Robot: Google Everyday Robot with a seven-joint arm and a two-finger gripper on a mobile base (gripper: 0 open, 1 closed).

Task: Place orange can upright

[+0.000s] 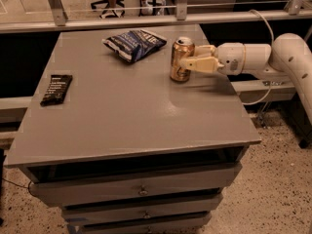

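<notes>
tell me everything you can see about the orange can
The orange can is a small orange-gold metal cylinder with dark markings and a silvery top rim. It stands upright on the grey table, near the far right edge, right of a dark blue snack bag. The gripper reaches in from the right and meets its side.

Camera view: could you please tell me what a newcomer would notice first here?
The orange can stands upright near the right edge of the table, with the end effector of the white arm at its right side. A blue snack bag lies at the far edge, a black bar at the left.
</notes>
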